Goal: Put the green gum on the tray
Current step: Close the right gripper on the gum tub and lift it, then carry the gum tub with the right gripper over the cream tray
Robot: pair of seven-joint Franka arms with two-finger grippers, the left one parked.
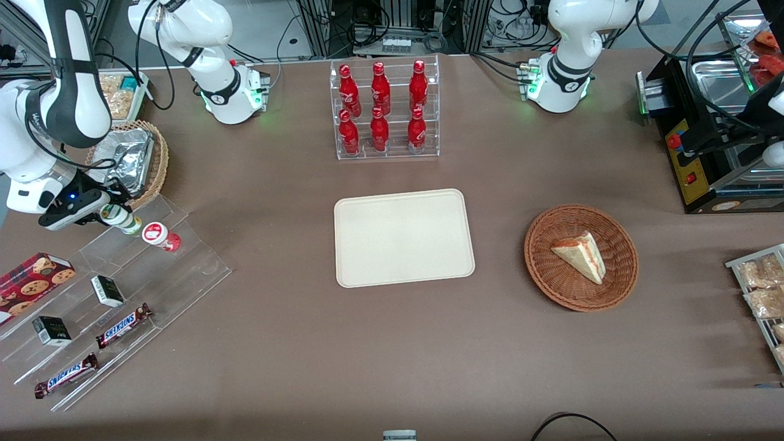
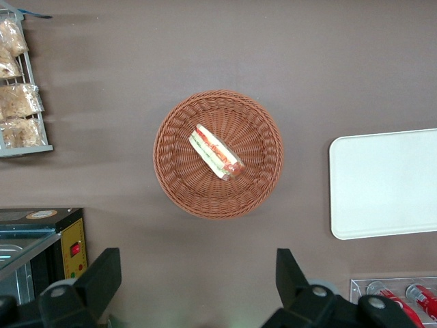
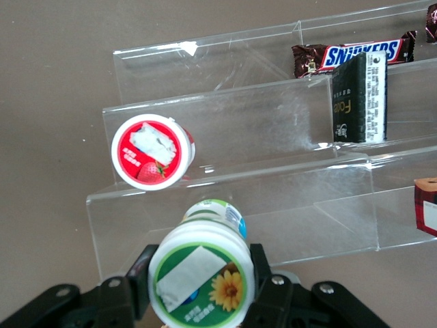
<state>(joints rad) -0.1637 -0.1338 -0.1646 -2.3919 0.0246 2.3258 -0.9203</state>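
Gum retrieval, step in hand: grasp and lift-off. The gripper (image 1: pixel 116 211) sits at the top step of the clear acrylic stand (image 1: pixel 122 294), at the working arm's end of the table (image 1: pixel 306 367), its jaws clamped on the body of the green gum (image 3: pixel 201 277). Whether the bottle is already clear of the shelf cannot be told for certain; the wrist view suggests it is held just above the step.

Next move, by judgement: raise the bottle straight up, clear of the red-lidded bottle (image 1: pixel 158 236) just beside it at roughly four o'clock in the front view, then carry it toward the middle of the table and set it down upright on the tray (image 1: pixel 404 237).

Containers and contents:
- Tray: cream, flat, low rim; nothing on it.
- Acrylic stand: red-lidded bottle and two dark small boxes (image 1: pixel 107 291) on the middle step; two Snickers bars (image 1: pixel 122 326) on the lowest step; a cookie box (image 1: pixel 33 278) at its edge.
- Wicker basket (image 1: pixel 580 257), at three o'clock from the tray: one wrapped sandwich wedge (image 1: pixel 580 256).
- Clear rack (image 1: pixel 386 110), at twelve o'clock from the tray: six red bottles.
- Second wicker basket (image 1: pixel 156 162), near the gripper: a foil tray.
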